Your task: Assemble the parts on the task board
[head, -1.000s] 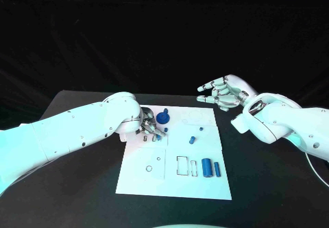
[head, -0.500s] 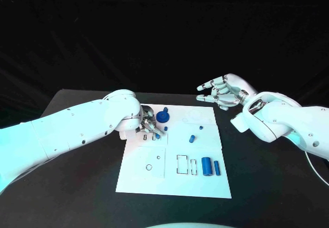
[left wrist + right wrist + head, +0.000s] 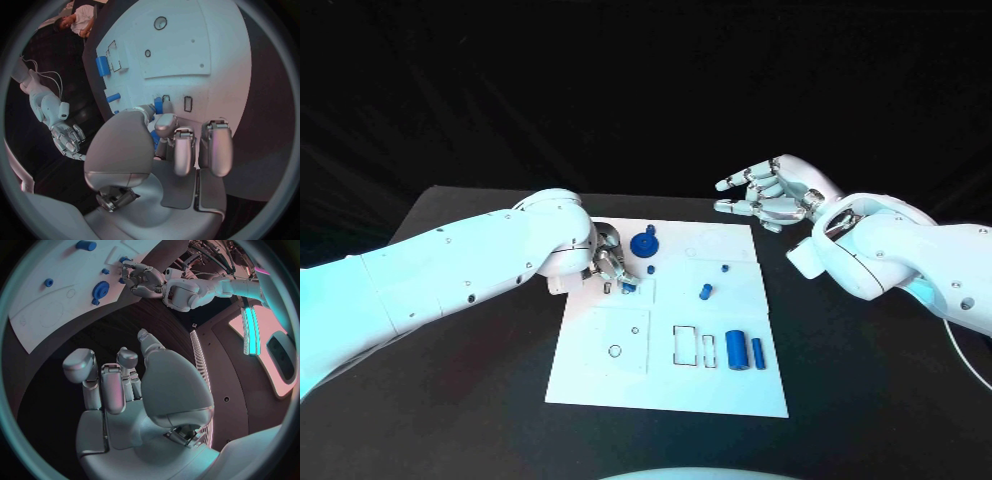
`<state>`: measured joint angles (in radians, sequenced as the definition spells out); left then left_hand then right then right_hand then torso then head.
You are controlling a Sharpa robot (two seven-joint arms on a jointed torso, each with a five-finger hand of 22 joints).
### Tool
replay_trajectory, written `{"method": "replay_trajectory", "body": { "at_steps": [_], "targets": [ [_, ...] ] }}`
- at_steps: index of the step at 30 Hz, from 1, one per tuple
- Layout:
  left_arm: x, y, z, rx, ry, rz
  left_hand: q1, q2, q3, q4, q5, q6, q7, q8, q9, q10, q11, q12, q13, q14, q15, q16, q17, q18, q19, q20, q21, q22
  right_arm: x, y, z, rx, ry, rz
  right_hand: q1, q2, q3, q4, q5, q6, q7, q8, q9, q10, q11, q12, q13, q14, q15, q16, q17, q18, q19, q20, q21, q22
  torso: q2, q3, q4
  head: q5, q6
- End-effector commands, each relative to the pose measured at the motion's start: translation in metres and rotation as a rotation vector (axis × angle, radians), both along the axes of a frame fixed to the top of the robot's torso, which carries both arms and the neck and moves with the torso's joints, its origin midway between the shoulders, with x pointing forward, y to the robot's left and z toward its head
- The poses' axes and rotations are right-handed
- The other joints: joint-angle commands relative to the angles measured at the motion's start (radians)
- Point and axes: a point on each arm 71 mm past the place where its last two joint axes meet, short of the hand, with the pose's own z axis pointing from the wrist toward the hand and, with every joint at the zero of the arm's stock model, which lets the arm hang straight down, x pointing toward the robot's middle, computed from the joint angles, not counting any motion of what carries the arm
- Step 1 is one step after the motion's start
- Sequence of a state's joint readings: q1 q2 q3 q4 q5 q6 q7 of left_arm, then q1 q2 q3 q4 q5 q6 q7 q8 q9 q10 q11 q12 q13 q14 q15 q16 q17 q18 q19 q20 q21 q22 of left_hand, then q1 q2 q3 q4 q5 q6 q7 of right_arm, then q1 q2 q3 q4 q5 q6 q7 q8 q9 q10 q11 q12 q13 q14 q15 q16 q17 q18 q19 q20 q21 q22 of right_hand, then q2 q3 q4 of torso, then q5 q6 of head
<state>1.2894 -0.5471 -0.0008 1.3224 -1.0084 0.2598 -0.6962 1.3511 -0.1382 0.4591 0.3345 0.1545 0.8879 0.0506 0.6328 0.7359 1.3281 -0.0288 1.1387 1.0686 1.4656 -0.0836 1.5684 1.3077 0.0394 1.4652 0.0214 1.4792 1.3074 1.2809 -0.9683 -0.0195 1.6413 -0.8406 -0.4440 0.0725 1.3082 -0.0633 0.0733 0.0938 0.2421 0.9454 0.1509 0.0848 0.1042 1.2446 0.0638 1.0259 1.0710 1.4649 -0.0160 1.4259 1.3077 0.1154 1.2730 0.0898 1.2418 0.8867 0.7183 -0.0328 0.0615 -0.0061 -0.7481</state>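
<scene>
The white task board (image 3: 733,385) lies mid-table. My left hand (image 3: 607,260) is low over its far-left part, beside a round blue part (image 3: 643,243). In the left wrist view its thumb and a fingertip (image 3: 166,122) pinch a small blue part (image 3: 158,105) right by a narrow slot (image 3: 187,103). My right hand (image 3: 769,196) hovers past the board's far-right corner, fingers spread, holding nothing. Two blue cylinders (image 3: 736,352) lie at the board's near right, a short blue piece (image 3: 705,293) in the middle, and a tiny blue peg (image 3: 726,268) beyond it.
Rectangular slots (image 3: 682,347) and a round hole (image 3: 616,352) mark the board's near half. Black table (image 3: 473,400) surrounds the board on all sides. The right wrist view shows the board (image 3: 44,305), the round blue part (image 3: 100,290) and my left hand (image 3: 144,280).
My left hand has shifted slightly toward the board's left edge with the small part at its fingertips. The right hand has stayed where it was.
</scene>
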Motion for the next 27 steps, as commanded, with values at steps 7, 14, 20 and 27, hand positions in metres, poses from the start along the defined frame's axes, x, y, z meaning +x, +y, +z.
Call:
{"method": "replay_trajectory", "body": {
  "at_steps": [7, 14, 20, 27],
  "targets": [
    [-0.0028, 0.0045, 0.0038, -0.054, -0.039, 0.069, -0.061, -0.015, 0.224, -0.2, 0.026, 0.004, -0.011, 0.011, 0.02, 0.013, -0.003, 0.009, 0.007, 0.105, -0.003, 0.002, 0.263, -0.005, 0.034, 0.003, -0.001, 0.133, 0.0001, 0.0023, -0.0013, -0.003, -0.004, 0.011, 0.0, 0.008, -0.006, 0.002, 0.006, 0.006, -0.003, 0.007, 0.002, -0.005, -0.005, -0.004, -0.002, 0.057, -0.002, -0.004, 0.048, 0.012, -0.006, -0.003, -0.007, -0.005, 0.0, 0.0009, 0.0007, 0.009, 0.002],
    [-0.0046, 0.0077, 0.0061, -0.057, -0.084, 0.059, -0.068, -0.024, 0.237, -0.214, 0.031, 0.006, -0.012, 0.012, 0.024, 0.015, -0.004, 0.009, 0.007, 0.105, -0.004, 0.002, 0.263, -0.006, 0.035, 0.003, 0.0, 0.135, 0.0003, 0.0023, -0.002, 0.0, -0.001, 0.01, -0.002, 0.01, -0.01, 0.005, 0.01, 0.006, -0.003, 0.007, 0.002, -0.007, -0.004, -0.006, -0.004, 0.057, -0.002, -0.005, 0.048, 0.012, -0.007, -0.003, -0.01, -0.009, 0.001, 0.0007, -0.0003, 0.012, 0.001],
    [-0.0057, 0.0098, 0.004, -0.02, -0.116, 0.04, -0.07, -0.028, 0.241, -0.22, 0.031, 0.007, -0.012, 0.011, 0.025, 0.015, -0.005, 0.007, 0.005, 0.105, -0.004, 0.002, 0.263, -0.006, 0.035, 0.003, 0.001, 0.136, 0.0003, 0.0019, -0.0025, 0.001, 0.001, 0.01, -0.003, 0.01, -0.012, 0.006, 0.012, 0.006, -0.003, 0.007, 0.002, -0.007, -0.004, -0.005, -0.004, 0.057, -0.002, -0.006, 0.047, 0.012, -0.007, -0.003, -0.01, -0.01, 0.001, 0.0004, -0.0008, 0.015, -0.003],
    [-0.0079, 0.01, -0.0015, 0.011, -0.102, 0.023, -0.071, -0.03, 0.245, -0.225, 0.031, 0.007, -0.011, 0.011, 0.026, 0.014, -0.005, 0.005, 0.003, 0.105, -0.004, 0.002, 0.263, -0.005, 0.034, 0.003, -0.001, 0.133, 0.0002, 0.0016, -0.0028, 0.002, 0.003, 0.01, -0.004, 0.011, -0.013, 0.007, 0.012, 0.005, -0.003, 0.007, 0.002, -0.007, -0.004, -0.005, -0.004, 0.057, -0.002, -0.005, 0.047, 0.012, -0.007, -0.003, -0.011, -0.01, 0.001, 0.0, -0.0001, 0.018, -0.004]
  ]
}}
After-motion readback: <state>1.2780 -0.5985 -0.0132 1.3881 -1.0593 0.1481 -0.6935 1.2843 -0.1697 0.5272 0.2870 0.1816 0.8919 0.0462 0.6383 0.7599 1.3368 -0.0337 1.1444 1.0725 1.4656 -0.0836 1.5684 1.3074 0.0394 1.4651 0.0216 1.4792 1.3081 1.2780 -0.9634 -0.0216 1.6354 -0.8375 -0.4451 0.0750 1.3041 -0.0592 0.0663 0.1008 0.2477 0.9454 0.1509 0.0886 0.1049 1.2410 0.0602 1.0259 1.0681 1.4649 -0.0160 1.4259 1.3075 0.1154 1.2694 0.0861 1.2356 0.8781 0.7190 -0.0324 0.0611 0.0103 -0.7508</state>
